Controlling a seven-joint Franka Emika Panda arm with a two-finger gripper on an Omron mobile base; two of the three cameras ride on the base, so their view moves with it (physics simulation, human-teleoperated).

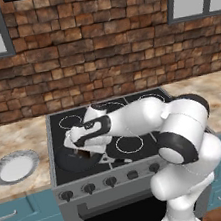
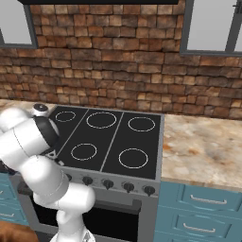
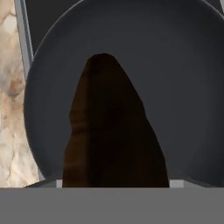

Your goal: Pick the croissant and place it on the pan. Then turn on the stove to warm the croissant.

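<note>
So the white arm is bent way over to the left side of the black glass cooktop with white ring burners [image 1: 131, 129], and its two-finger gripper [image 1: 81, 150] sits low over the round black shallow frying pan [image 1: 72, 161], which is on the front-left burner, left of centre in the left base view.

In the hand view the small brown oblong croissant [image 3: 111, 131] takes up the lower middle of the frame, looking dark and shadowed, with the pan's dark inside [image 3: 183, 78] spread out behind it above and to both sides. The fingertips themselves are hidden behind the pastry, so I honestly can't tell if the jaws are clamped on it or spread. Can't tell either whether the croissant is touching the pan floor or hanging just above it.

A strip of beige marbled countertop [image 3: 11, 100] runs down the left edge of the hand view.

In the left base view a round grey-rimmed white plate [image 1: 14, 168] sits on the counter at the left edge. The row of dark knobs [image 1: 109, 181] runs along the grey steel front below the pan.
</note>
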